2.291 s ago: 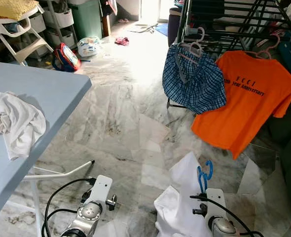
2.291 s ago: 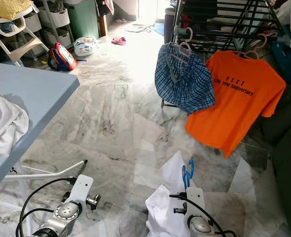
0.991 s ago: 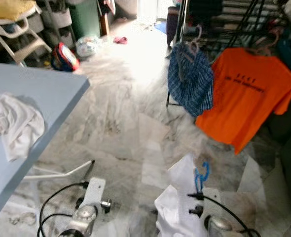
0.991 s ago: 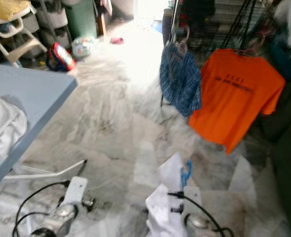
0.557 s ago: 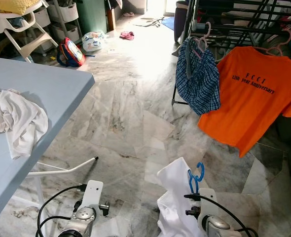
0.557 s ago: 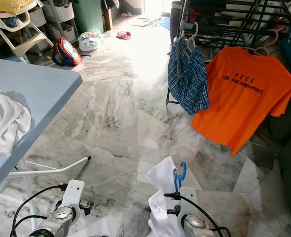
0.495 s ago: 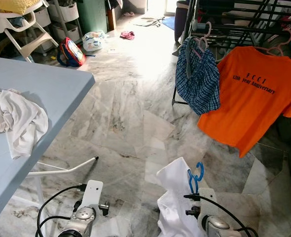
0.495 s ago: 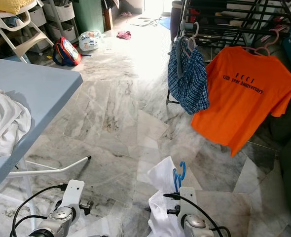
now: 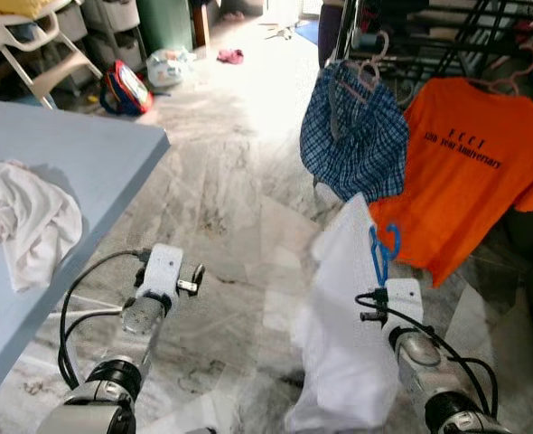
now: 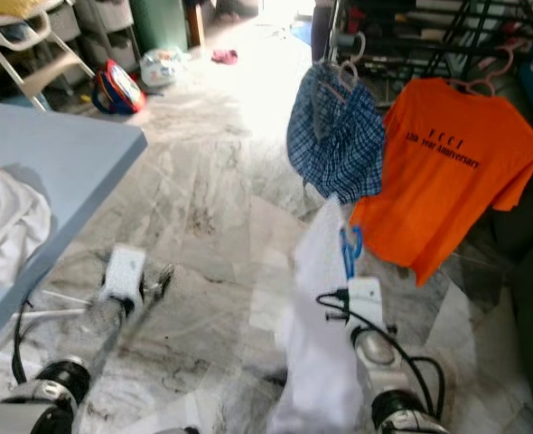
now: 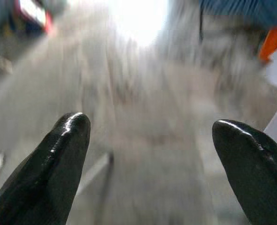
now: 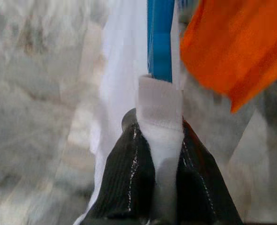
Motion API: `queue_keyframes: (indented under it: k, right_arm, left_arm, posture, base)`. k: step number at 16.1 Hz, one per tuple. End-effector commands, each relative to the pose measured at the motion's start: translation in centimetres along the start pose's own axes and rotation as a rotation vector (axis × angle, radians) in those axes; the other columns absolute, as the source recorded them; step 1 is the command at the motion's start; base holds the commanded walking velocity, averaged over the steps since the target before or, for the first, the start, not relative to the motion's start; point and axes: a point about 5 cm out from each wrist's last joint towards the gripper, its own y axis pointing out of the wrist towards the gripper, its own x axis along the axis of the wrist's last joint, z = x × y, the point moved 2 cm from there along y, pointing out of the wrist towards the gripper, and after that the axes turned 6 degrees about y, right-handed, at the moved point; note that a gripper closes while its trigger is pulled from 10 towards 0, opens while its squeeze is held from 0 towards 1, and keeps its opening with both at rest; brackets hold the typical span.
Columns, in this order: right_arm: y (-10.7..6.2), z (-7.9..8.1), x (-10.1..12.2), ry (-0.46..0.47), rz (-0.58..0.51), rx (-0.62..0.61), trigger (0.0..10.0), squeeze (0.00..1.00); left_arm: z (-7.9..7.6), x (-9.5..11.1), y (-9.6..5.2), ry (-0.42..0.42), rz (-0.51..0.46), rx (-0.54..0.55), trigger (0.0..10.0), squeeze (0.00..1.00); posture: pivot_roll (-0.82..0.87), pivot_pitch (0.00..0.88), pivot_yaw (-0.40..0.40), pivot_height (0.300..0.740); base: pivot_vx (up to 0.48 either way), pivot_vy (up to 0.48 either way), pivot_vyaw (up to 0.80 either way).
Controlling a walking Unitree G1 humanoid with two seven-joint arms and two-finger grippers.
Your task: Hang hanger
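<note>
While a crumpled white cloth (image 9: 27,221) is lying on the blue table (image 9: 77,163) at nine o'clock, the left gripper (image 11: 152,154) is hanging over the marble floor (image 9: 221,208) with its fingers spread wide and nothing between them. Toward five o'clock, the right gripper (image 12: 158,161) is clenching the collar of a white garment (image 9: 343,334) that is draped on a blue hanger (image 9: 382,249). At one o'clock, plaid shorts (image 9: 355,145) and an orange T-shirt (image 9: 470,172) are hanging on the drying rack (image 9: 447,36).
</note>
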Motion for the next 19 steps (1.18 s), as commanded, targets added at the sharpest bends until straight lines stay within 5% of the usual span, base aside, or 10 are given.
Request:
queue_keyframes:
  k: [1, 4, 10, 19]
  right_arm:
    - [-0.2, -0.3, 1.3, 0.026, -0.092, -0.013, 10.0, 0.00]
    - [-2.2, -0.9, 3.2, 0.040, -0.268, -0.045, 10.0, 0.00]
    - [-6.0, -1.1, 3.6, 0.041, -0.322, -0.050, 10.0, 0.00]
    - [-5.6, -0.6, 4.5, 0.047, -0.293, -0.038, 10.0, 0.00]
  left_arm:
    - [0.0, 0.5, -0.4, 0.006, -0.065, -0.006, 10.0, 0.00]
    - [-0.5, 1.7, -2.0, 0.091, -0.228, 0.032, 10.0, 0.00]
    - [-0.5, 1.2, -3.6, -0.036, -0.224, 0.090, 10.0, 0.00]
    - [-3.9, 3.5, -2.8, -0.119, -0.277, -0.059, 10.0, 0.00]
  posture:
    - [0.09, 0.152, -0.012, 0.740]
    - [0.08, 0.167, -0.015, 0.740]
    - [0.06, 0.165, -0.004, 0.740]
    - [0.06, 0.168, -0.001, 0.740]
  base:
    - [0.000, 0.000, 0.00]
    - [0.000, 0.000, 0.00]
    - [0.000, 0.000, 0.00]
    - [0.113, 0.000, -0.59]
